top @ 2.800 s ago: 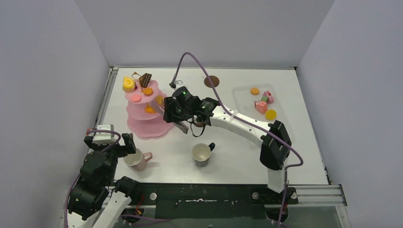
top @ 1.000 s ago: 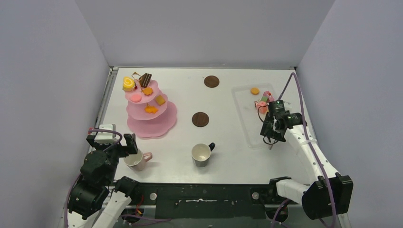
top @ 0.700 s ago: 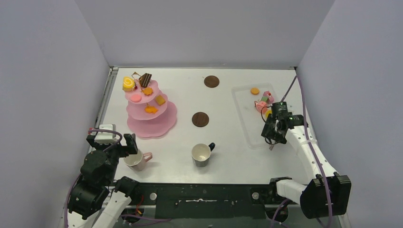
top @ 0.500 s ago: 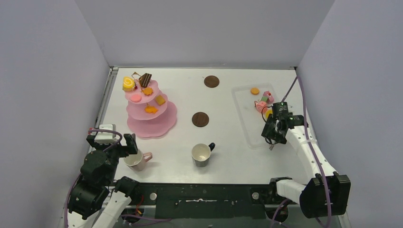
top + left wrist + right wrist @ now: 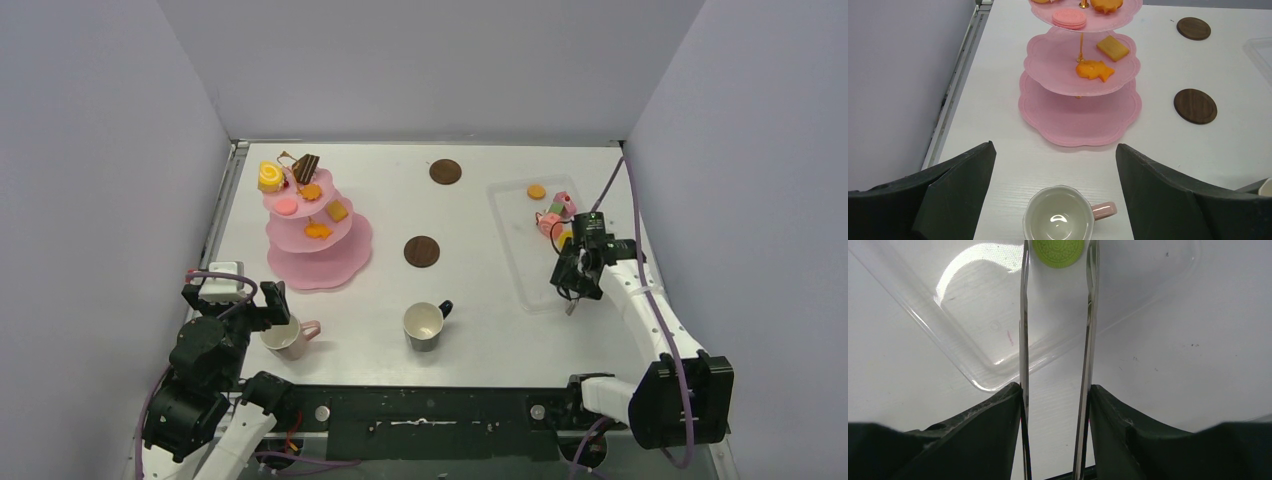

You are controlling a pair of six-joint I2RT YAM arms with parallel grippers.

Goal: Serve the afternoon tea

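White worktop (image 5: 480, 320), grey walls (image 5: 430, 60) on three sides. Pink stand (image 5: 318, 250) sits left. Left pincer (image 5: 1054, 146) gapes wide at the pink mug (image 5: 1060, 222). Right pincer (image 5: 1055, 390) clamps tongs (image 5: 1024, 330) over the clear tray (image 5: 973, 315).

Metal tongs (image 5: 1024, 315), blades apart, above a corner of the clear plastic tray (image 5: 973, 305).

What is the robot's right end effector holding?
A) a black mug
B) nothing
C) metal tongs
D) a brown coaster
C: the right end effector is closed on the tongs, whose two thin metal arms reach toward a green disc in the tray.
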